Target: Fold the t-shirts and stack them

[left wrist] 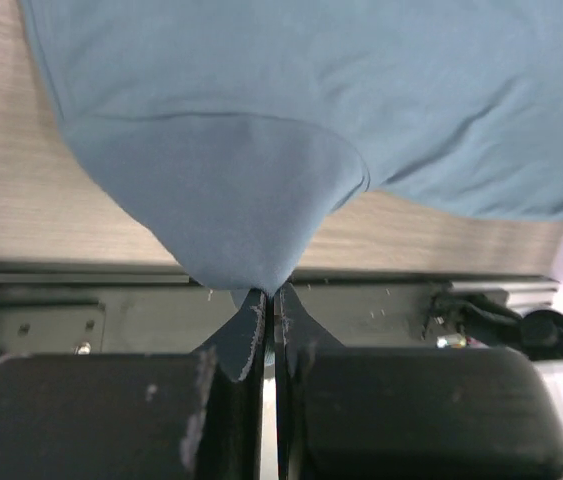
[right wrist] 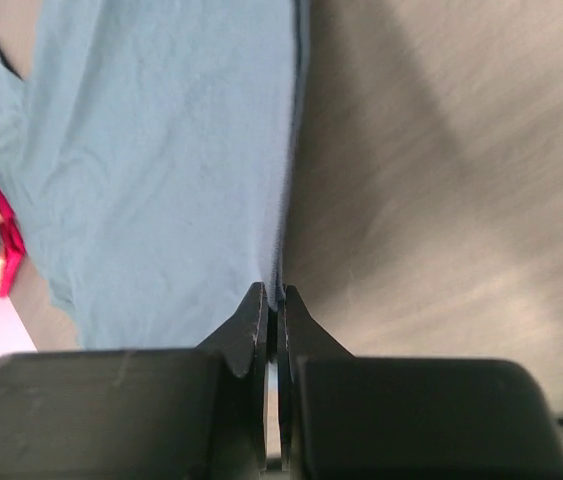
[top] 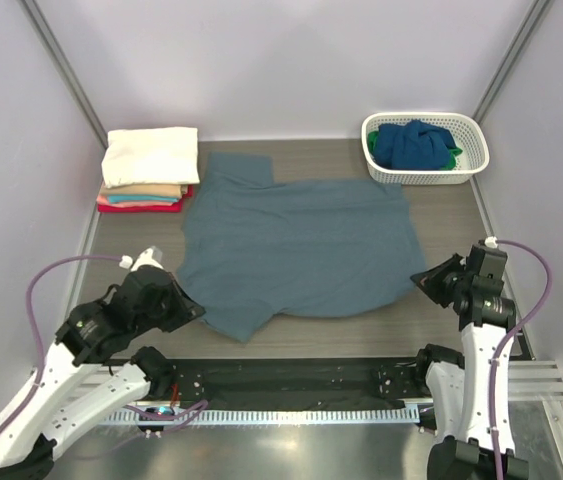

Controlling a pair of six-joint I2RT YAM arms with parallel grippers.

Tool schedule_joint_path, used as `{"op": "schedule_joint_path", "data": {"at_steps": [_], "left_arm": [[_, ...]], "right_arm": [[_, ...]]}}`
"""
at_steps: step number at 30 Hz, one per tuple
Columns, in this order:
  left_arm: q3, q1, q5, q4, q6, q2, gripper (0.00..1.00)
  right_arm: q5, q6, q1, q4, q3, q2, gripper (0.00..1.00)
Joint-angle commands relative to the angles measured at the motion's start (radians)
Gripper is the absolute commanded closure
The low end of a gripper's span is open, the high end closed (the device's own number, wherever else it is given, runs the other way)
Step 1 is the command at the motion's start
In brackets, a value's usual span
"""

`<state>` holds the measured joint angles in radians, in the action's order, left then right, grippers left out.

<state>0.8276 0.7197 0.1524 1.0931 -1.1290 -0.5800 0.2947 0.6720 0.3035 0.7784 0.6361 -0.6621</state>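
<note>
Black rail [top: 291, 380]: runs across the table's near edge, between the two arm bases.
Left gripper [top: 189, 308] [left wrist: 269, 295]: at the near left, fingers pressed together and clamped on the near-left corner of the slate-blue t-shirt [top: 296, 245]. In the left wrist view the cloth [left wrist: 291, 120] narrows to a point that ends right at the fingertips.
Right gripper [top: 423, 280] [right wrist: 273, 298]: at the near right, fingers together on the same shirt's near-right corner. In the right wrist view the shirt's right edge [right wrist: 161, 170] runs straight into the fingertips, with bare table on the far side of that edge.
Slate-blue t-shirt, position: spread flat in the middle of the table [top: 451, 215], stretching between the two grippers. One sleeve reaches toward the far left.
Folded stack [top: 146, 195]: far left corner, just beyond the shirt's left side and apart from it. A cream shirt [top: 149, 155] lies on top, with tan, teal and red layers beneath.
White lattice basket [top: 416, 177]: far right corner, beyond the shirt. It holds a crumpled dark blue shirt [top: 411, 143], with a bit of green cloth [top: 453, 154] at its right side.
</note>
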Motion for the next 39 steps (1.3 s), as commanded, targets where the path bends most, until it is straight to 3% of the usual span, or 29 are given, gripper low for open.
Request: {"op": "schedule_joint_path", "data": {"at_steps": [1,8,12,16,24,35,36,37,38,39], "left_arm": [[0.118,0.001,-0.010,0.164,-0.020,0.014,1.00],[0.196,0.003,0.006,0.206,0.015,0.013,1.00],[0.188,0.003,0.004,0.075,0.096,-0.102,1.00],[0.277,-0.009,0.090,0.008,0.208,-0.326,1.00],[0.487,-0.271,0.021,-0.123,0.454,-0.624,1.00],[0.737,-0.436,-0.073,-0.196,0.600,-1.107,1.00],[0.804,-0.445,-0.080,-0.170,0.604,-1.145,0.99],[0.843,-0.451,-0.082,-0.158,0.607,-1.234,0.97],[0.881,-0.465,-0.074,-0.145,0.607,-1.271,0.82],[0.977,-0.470,-0.068,-0.092,0.607,-1.317,0.77]], "right_arm": [[0.009,-0.009,-0.021,0.157,0.045,0.044,0.99],[-0.055,-0.032,-0.052,0.185,0.097,0.035,0.99],[-0.038,-0.026,-0.052,0.092,0.131,-0.062,0.99],[-0.051,-0.003,-0.052,-0.014,0.151,-0.171,0.99],[-0.034,0.009,-0.052,-0.180,0.191,-0.448,0.99],[-0.011,0.066,-0.055,-0.352,0.300,-0.831,0.98],[0.003,0.066,-0.056,-0.387,0.309,-0.864,0.91],[0.014,0.061,-0.058,-0.384,0.348,-0.896,0.72],[0.035,0.052,-0.058,-0.383,0.371,-0.934,0.44],[0.035,0.041,-0.058,-0.378,0.396,-0.983,0.21]]}}
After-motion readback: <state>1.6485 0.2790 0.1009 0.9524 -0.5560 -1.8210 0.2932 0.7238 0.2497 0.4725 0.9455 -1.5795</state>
